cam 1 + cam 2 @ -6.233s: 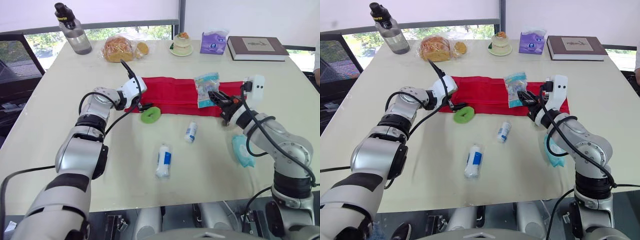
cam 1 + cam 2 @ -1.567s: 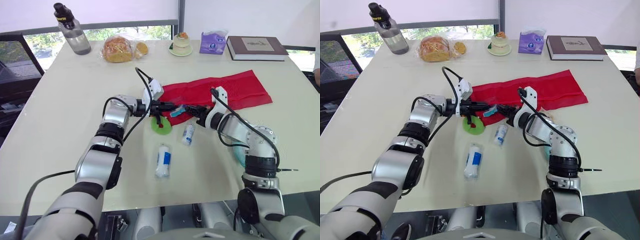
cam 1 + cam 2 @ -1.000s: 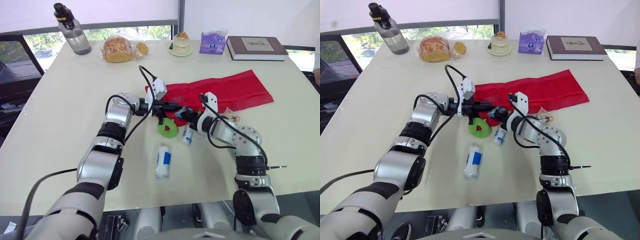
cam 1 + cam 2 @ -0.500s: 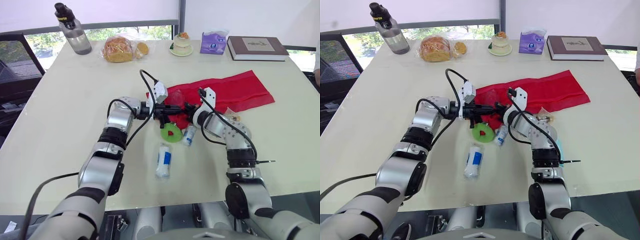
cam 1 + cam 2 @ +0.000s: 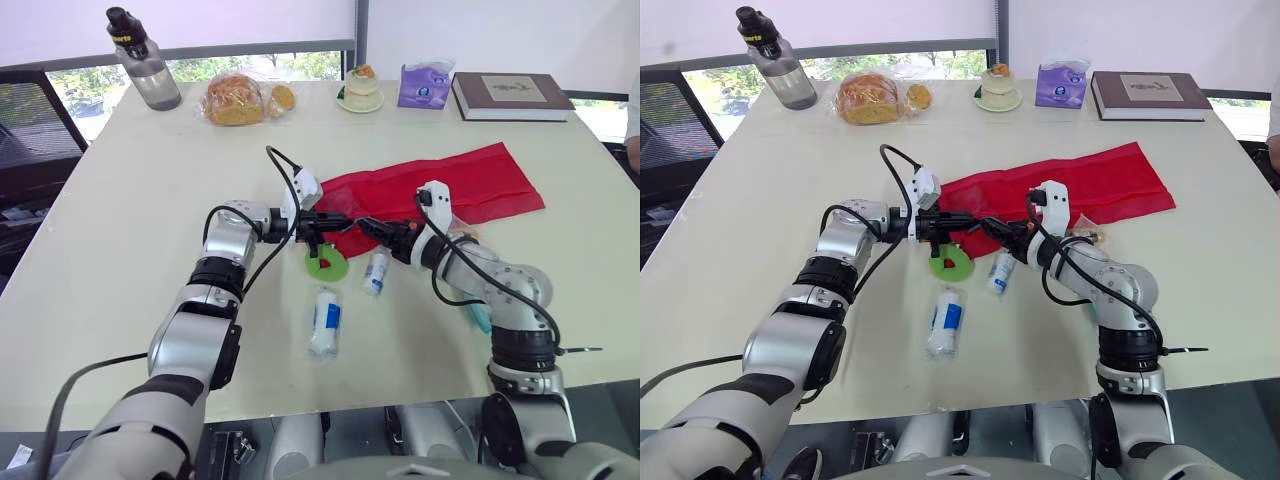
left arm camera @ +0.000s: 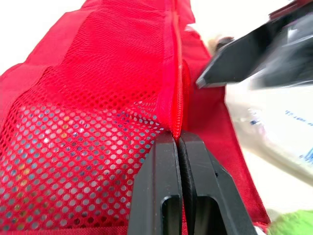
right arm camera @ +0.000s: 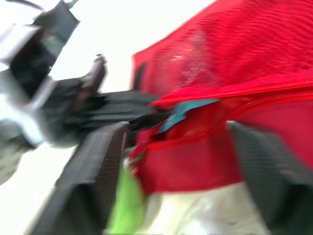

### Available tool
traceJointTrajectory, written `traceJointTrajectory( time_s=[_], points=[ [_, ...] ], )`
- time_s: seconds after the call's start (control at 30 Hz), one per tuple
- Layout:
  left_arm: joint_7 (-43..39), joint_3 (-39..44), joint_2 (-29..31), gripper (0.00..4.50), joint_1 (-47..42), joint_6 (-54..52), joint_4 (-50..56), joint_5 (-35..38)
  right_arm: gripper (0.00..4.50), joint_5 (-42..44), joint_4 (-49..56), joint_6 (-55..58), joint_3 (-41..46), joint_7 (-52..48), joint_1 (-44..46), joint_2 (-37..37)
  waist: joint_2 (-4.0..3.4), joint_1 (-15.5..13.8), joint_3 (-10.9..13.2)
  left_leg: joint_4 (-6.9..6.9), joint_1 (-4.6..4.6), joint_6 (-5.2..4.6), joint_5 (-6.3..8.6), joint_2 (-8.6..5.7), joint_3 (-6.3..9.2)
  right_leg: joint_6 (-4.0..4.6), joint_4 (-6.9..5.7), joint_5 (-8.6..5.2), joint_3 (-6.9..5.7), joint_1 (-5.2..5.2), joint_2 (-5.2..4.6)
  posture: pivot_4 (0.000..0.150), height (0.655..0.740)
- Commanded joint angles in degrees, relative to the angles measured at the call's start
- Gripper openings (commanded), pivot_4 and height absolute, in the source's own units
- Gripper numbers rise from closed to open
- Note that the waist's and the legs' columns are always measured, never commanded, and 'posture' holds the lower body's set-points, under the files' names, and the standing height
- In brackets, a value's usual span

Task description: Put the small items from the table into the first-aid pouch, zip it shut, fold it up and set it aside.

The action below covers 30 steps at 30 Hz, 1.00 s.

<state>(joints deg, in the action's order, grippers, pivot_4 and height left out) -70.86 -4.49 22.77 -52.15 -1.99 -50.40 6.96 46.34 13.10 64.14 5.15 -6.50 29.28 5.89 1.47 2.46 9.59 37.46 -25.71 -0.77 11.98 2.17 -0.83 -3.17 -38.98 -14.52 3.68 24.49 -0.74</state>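
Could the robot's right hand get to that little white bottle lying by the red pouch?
Probably yes. The right hand is open and sits close beside the white bottle, with nothing lying over it. The left hand, shut on the red pouch edge, is off to one side.

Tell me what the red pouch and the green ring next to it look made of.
Red mesh-fronted first-aid pouch: looks like matte woven fabric, limp and creased; the front panel is open-hole mesh with contents showing through.
Green ring-shaped roll: matte, no shine; probably soft bandage or foam, unconfirmed.
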Motion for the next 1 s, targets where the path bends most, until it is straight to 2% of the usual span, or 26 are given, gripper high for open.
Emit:
traceJointTrajectory(
  time_s=[0.03, 0.23, 0.33, 0.43, 0.6, 0.63, 0.67, 0.73, 1.0],
  points=[
    [0.47, 2.17, 2.88, 0.0, -0.49, 0.85, 0.76, 0.57, 4.49, 2.01, 8.66, -0.83, 0.69, -4.13, -1.7, 4.01, 0.0, 0.02, 0.0, 0.0, 0.0, 0.0, 0.0, -0.01, -0.01, 0.0, 0.01, 0.0, 0.0, 0.0, -0.01, 0.15, 0.74],
    [0.01, 3.71, 8.55, 0.0, 2.85, -0.77, 3.48, 0.92, 4.49, -0.07, 18.74, -7.57, 3.95, -10.73, -9.04, 15.36, 0.0, -0.03, 0.0, -0.01, 0.01, 0.0, 0.0, -0.01, -0.03, 0.0, 0.04, -0.01, 0.0, 0.0, -0.03, 0.15, 0.74],
    [0.6, 5.33, 12.56, 0.0, 5.98, -2.52, 5.14, 1.19, 4.49, 4.45, 25.74, -10.72, 12.9, -16.27, -16.61, 21.0, 0.01, -0.07, 0.0, -0.01, -0.01, 0.0, 0.0, -0.01, -0.02, 0.0, 0.04, -0.01, 0.0, 0.0, -0.03, 0.15, 0.74],
    [1.05, 6.2, 15.2, 0.0, 8.63, -3.7, 6.69, 1.33, 4.49, 6.07, 29.07, -13.25, 18.17, -22.97, -23.22, 27.32, 0.01, -0.06, 0.0, -0.02, 0.01, 0.0, 0.01, 0.0, -0.06, -0.01, 0.06, -0.01, 0.04, -0.01, -0.05, 0.15, 0.74],
    [2.01, 7.11, 17.9, 0.0, 11.1, -5.38, 8.64, 1.84, 4.49, 10.24, 29.29, -19.13, 25.21, -34.02, -29.71, 33.1, 0.04, -0.15, 0.0, 0.03, 0.26, 0.0, 0.0, 0.07, -0.05, -0.01, 0.01, -0.01, 0.04, -0.2, 0.04, 0.15, 0.74],
    [2.36, 7.3, 18.36, 0.0, 11.15, -5.51, 8.78, 1.68, 4.49, 9.19, 28.47, -20.22, 26.43, -36.41, -31.04, 34.77, 0.07, -0.23, 0.02, 0.03, 0.37, 0.0, 0.0, 0.07, -0.04, -0.02, 0.02, -0.02, 0.03, -0.3, 0.05, 0.15, 0.74],
    [2.72, 7.44, 18.75, 0.0, 11.1, -5.65, 8.86, 1.54, 4.49, 8.28, 27.94, -21.65, 27.61, -39.02, -32.46, 36.21, 0.07, -0.23, 0.02, -0.03, 0.92, 0.01, 0.01, 0.07, -0.1, 0.01, 0.12, -0.06, 0.05, -0.89, 0.02, 0.15, 0.74],
    [3.53, 7.52, 19.44, 0.0, 10.59, -5.58, 8.45, 1.1, 4.49, 7.82, 26.94, -23.7, 30.33, -43.14, -34.8, 38.35, 0.1, -0.3, 0.02, -0.06, 0.97, 0.01, 0.01, 0.06, -0.12, 0.01, 0.15, -0.06, 0.06, -0.94, -0.01, 0.15, 0.74],
    [5.68, 6.64, 19.5, 0.0, 7.55, -5.38, 6.08, 0.1, 4.49, 10.56, 24.25, -25.18, 39.31, -48.97, -40.17, 43.41, 0.13, -0.59, 0.03, -0.05, 0.97, 0.01, 0.01, 0.03, -0.15, -0.01, 0.15, -0.04, 0.08, -0.94, -0.04, 0.15, 0.74]
  ],
)
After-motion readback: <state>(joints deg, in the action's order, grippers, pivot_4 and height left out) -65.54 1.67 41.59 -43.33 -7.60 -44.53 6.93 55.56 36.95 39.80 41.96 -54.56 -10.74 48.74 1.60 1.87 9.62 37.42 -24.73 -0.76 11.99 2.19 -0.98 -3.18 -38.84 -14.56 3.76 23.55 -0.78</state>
